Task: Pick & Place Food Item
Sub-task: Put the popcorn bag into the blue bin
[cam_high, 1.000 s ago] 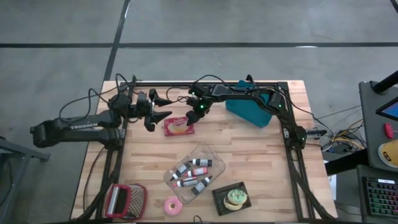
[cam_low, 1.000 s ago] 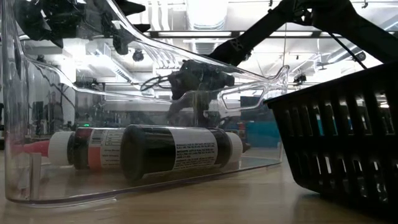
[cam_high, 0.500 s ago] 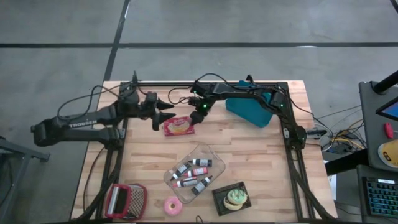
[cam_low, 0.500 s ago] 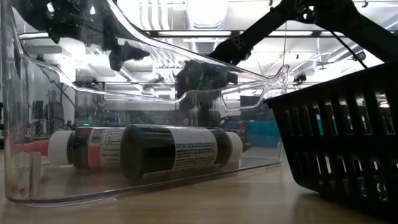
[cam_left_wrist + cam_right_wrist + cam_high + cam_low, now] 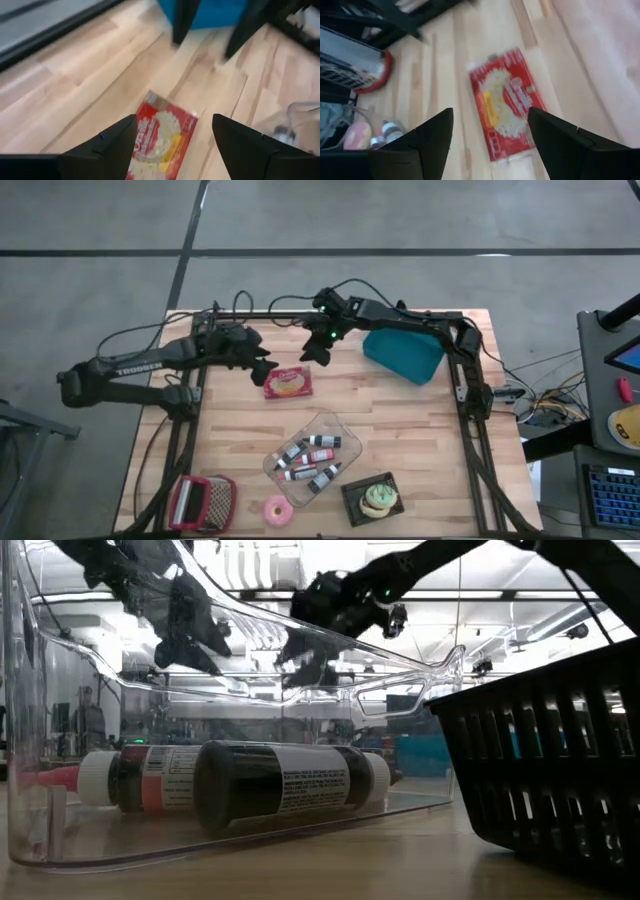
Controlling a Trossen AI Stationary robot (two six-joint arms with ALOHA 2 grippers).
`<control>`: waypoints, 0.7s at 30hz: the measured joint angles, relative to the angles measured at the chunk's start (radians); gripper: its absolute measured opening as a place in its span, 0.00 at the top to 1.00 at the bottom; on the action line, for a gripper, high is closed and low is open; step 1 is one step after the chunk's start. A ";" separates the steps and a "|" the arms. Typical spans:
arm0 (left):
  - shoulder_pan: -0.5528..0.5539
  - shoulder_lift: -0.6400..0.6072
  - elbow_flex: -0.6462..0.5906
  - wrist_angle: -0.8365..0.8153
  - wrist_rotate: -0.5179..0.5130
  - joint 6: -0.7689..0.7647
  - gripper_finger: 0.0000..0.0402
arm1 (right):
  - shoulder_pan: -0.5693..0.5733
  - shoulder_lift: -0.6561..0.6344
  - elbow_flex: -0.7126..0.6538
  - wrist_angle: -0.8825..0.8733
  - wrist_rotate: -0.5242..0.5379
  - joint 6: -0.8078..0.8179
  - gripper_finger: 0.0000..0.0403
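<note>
Two dark, near-black arms of slim jointed segments. The left arm (image 5: 130, 370) carries white TROSSEN lettering along its long link. Loose black cables loop above both arms. The right arm (image 5: 410, 320) shows a small green light near its wrist. Fingers (image 5: 105, 145) are black, flat and wedge-shaped, tapering to points.

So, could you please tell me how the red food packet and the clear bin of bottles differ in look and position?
The red food packet is flat, opaque and printed, while the clear bin is a see-through walled container. The packet lies bare on the table toward its far side, near both arms; the bin sits nearer the middle. The packet is a single item; the bin holds several bottles lying on their sides. Both rest on the table, untouched.
</note>
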 joint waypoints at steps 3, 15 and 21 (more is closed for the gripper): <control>0.005 0.089 0.037 -0.057 0.038 0.000 0.34 | 0.011 -0.048 -0.003 0.011 -0.002 -0.041 0.37; 0.062 0.470 0.256 -0.355 0.067 0.085 0.34 | 0.061 -0.371 -0.266 0.209 -0.003 -0.123 0.37; 0.113 0.585 0.305 -0.372 0.002 0.150 0.34 | 0.094 -0.523 -0.488 0.380 0.020 -0.125 0.37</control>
